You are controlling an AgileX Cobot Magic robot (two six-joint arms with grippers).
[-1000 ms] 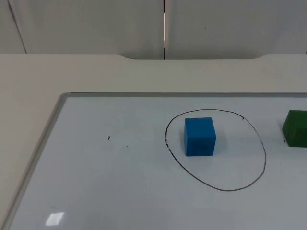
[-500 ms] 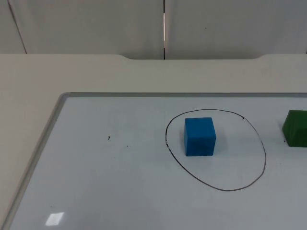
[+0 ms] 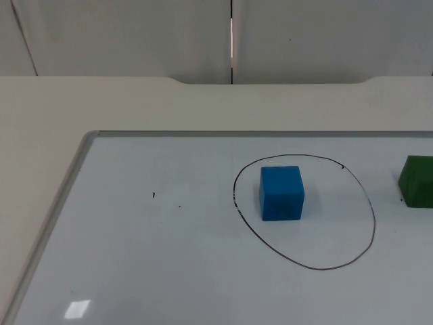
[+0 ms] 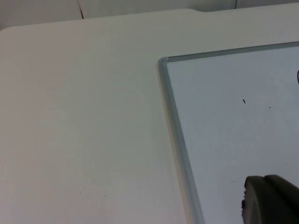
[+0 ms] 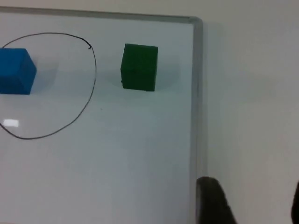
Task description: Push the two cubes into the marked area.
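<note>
Blue cube (image 3: 281,193) inside drawn ring (image 3: 371,217); green cube (image 3: 416,181) outside it. Right gripper (image 5: 250,203) spread; left gripper (image 4: 271,200) shut.

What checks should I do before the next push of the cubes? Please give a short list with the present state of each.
1. Blue cube inside the drawn outline: ok.
2. Green cube inside the outline: not ok; it stands outside, between the line and the whiteboard frame.
3. Path from green cube to the outline free: ok, bare board between them.
4. Right gripper placed behind the green cube: not ok; it is apart from the cube, near the frame.
5. Left gripper away from both cubes: ok; it waits at the board's other edge.
6. Gripper fingers open or shut: left shut, right partly open; whether it is closing, cannot tell.
</note>
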